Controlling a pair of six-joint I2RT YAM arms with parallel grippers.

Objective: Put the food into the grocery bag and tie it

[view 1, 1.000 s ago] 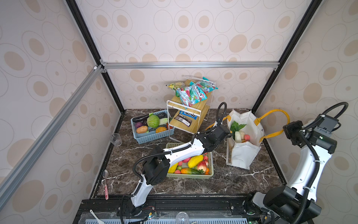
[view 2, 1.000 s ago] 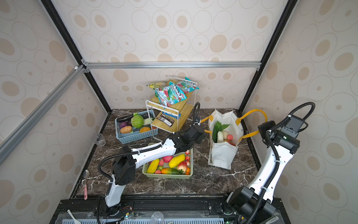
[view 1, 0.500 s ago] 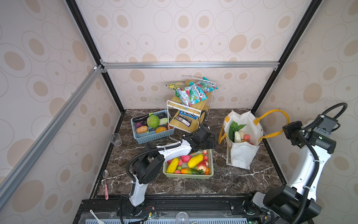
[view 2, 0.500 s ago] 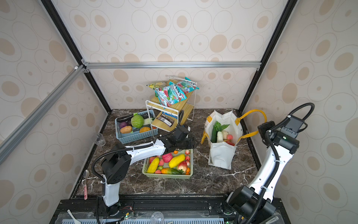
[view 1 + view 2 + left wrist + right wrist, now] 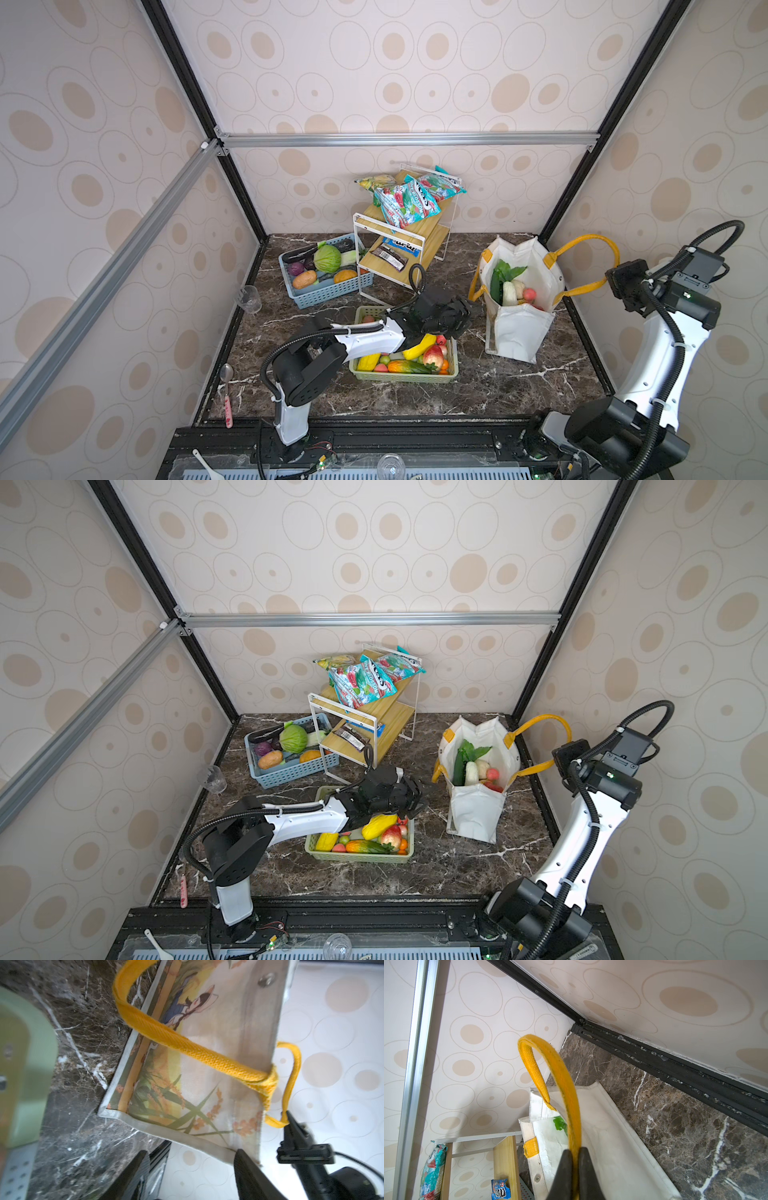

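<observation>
The white grocery bag (image 5: 519, 328) (image 5: 473, 816) stands upright at the right of the table, and its mouth gapes. Food (image 5: 509, 284) fills it: greens, a white bulb and a red piece. My right gripper (image 5: 614, 279) (image 5: 575, 1159) is shut on the far yellow handle (image 5: 590, 239) (image 5: 564, 1084) and holds it up and out to the right. The near handle (image 5: 474, 291) (image 5: 187, 1047) hangs against the printed side (image 5: 197, 1064). My left gripper (image 5: 465, 316) (image 5: 191, 1167) is open and empty, just left of the bag over the green basket (image 5: 453, 374).
The green basket holds several toy fruits. Behind it are a blue basket (image 5: 332, 293) of vegetables and a wire-and-wood rack (image 5: 415, 239) with snack bags. A plastic cup (image 5: 248, 297) and a spoon (image 5: 226, 374) lie by the left wall.
My left gripper pulled back from the bag's near handle, opened wider, then swung toward the bag again, lower down. The near handle now hangs loose. The right arm stayed still.
</observation>
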